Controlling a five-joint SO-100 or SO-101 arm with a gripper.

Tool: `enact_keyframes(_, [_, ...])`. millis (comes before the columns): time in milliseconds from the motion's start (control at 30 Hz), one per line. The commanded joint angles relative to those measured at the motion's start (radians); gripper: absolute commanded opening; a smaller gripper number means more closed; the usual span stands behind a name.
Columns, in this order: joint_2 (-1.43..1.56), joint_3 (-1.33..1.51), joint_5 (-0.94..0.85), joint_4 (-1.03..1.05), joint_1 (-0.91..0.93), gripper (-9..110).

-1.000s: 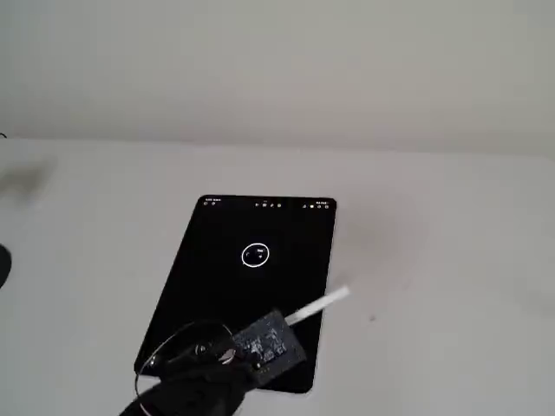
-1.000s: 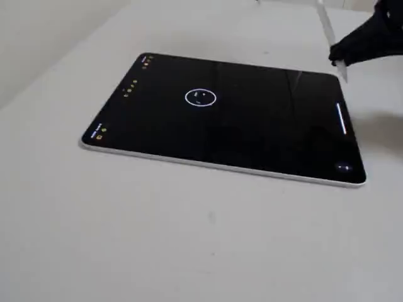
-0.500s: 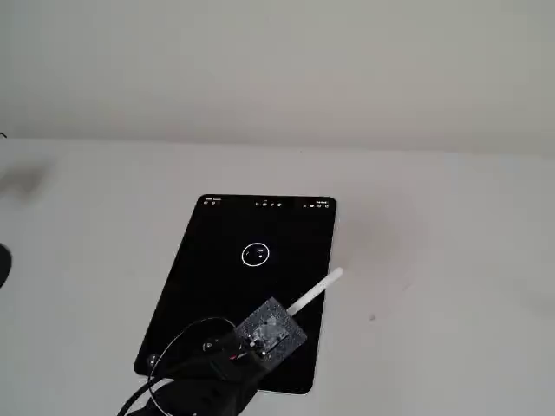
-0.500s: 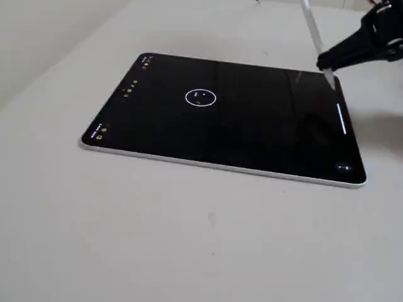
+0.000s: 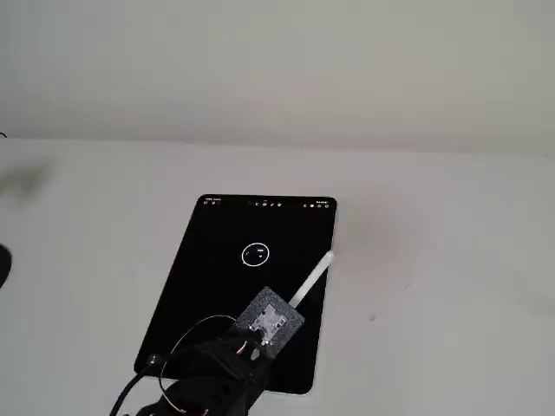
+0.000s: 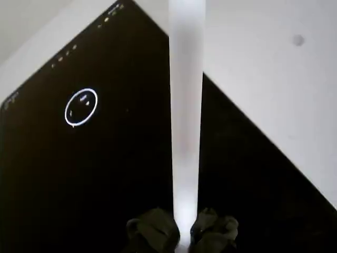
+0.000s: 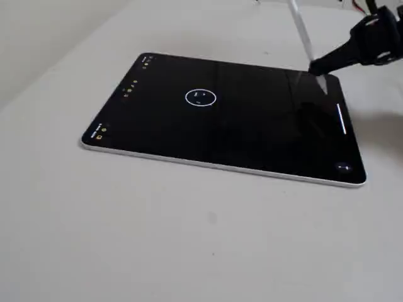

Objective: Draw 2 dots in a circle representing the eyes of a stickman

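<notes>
Gripping the stylus (image 6: 186,132), end effector (image 6: 181,232) hovers beside the circle (image 6: 81,107).

Soft, even indoor light; low-resolution frames.
White plastic stylus (image 6: 186,105) blown out and blurred in wrist view; glossy black tablet screen (image 7: 252,126) shows a faint reflection; shadows weak on the pale table (image 5: 451,260).

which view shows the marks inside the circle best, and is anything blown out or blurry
Wrist view: the circle is largest, with faint marks inside it, but the stylus is overexposed to a featureless white bar and the gripper is dark and soft. A fixed view: the circle is small, its marks smeared. Another fixed view: the tablet mirrors the stylus as a bright streak; marks are barely legible.
</notes>
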Motion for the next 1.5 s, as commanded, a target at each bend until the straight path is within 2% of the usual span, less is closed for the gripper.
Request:
enact_keyframes(0, [-0.040, -0.012, -0.054, -0.058, 0.000, 0])
enact_keyframes(400, [-0.110, -0.014, -0.115, -0.115, -0.015, 0])
enact_keyframes(600, [-0.103, -0.014, -0.089, -0.123, -0.009, 0])
enact_keyframes(700, [-0.075, -0.025, -0.002, -0.120, 0.005, 0])
enact_keyframes(833, [-0.037, -0.127, 0.156, 0.066, 0.003, 0])
enact_keyframes(1000, [-0.025, -0.318, 0.449, 0.351, 0.023, 0])
enact_keyframes(1100, [0.103, -0.328, 0.580, 0.491, 0.014, 0])
enact_keyframes(1300, [0.526, -0.230, 0.681, 0.781, -0.049, 0])
enact_keyframes(1467, [0.704, -0.164, 0.719, 0.937, -0.052, 0])
